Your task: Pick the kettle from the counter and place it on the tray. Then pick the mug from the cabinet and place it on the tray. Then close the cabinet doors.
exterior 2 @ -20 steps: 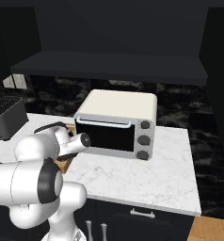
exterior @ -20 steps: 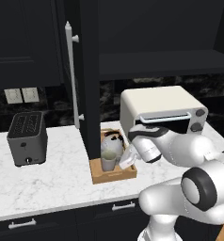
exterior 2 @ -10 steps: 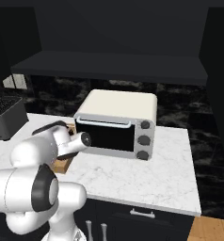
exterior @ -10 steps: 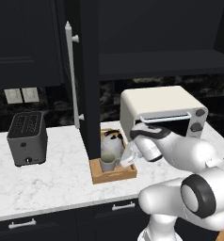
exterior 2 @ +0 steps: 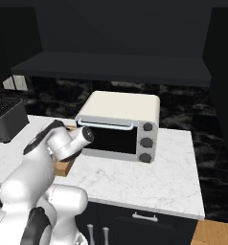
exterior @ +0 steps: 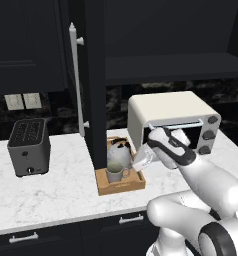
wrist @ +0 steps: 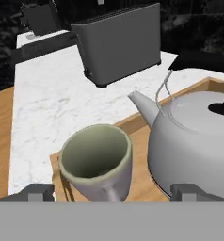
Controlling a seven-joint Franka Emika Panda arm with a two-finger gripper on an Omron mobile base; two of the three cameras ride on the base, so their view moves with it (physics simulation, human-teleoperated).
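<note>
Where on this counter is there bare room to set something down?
Bare white marble counter lies between the boxy grey toaster and the light-brown wooden tray, and again right of the cream toaster oven. The tray is crowded: silver-grey kettle and greenish-beige mug fill it, close together.

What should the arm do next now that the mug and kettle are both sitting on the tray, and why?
Probably back the gripper up and away from the mug. Its jaws stand open on either side of the mug, which sits on the tray beside the kettle. The cabinet door stands open, so closing it seems the remaining step.
</note>
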